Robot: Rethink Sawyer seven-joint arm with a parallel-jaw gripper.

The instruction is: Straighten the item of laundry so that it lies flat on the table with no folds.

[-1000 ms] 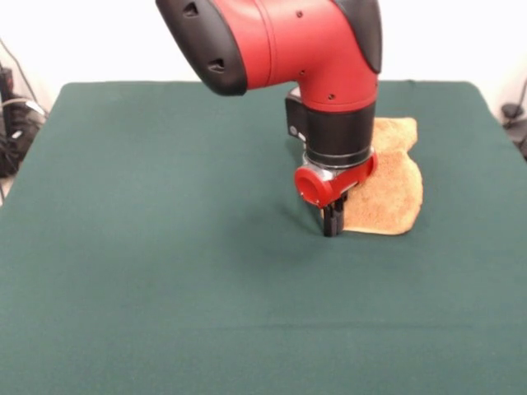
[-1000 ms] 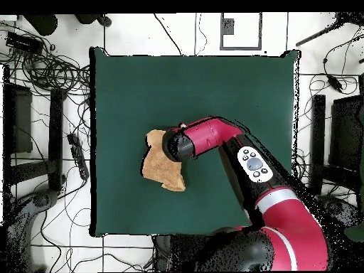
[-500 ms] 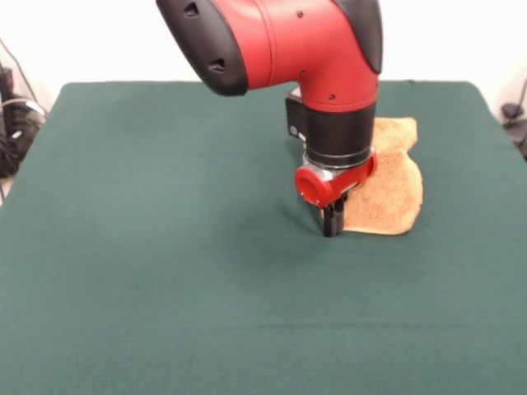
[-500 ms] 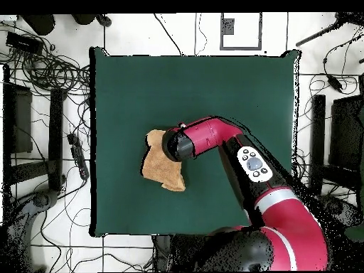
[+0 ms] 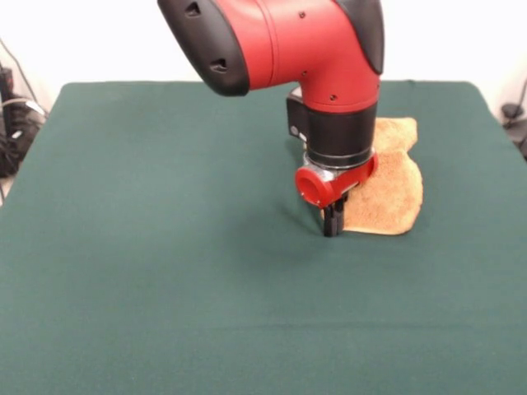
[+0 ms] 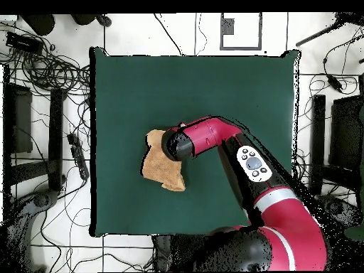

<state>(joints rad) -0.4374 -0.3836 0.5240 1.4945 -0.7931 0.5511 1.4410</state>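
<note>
In the front view the towel [image 5: 387, 188] lies bunched on the table [image 5: 165, 247], its outline irregular and one part doubled over, so the flattening looks largely undone. The gripper [image 5: 332, 220] is down at the towel's near corner, tips at the cloth's edge and drawn together; whether they pinch fabric cannot be told.

In the overhead view the towel [image 6: 161, 165] sits toward one side of the table [image 6: 234, 92], partly hidden beneath the arm's wrist, its outline uneven and not square.
</note>
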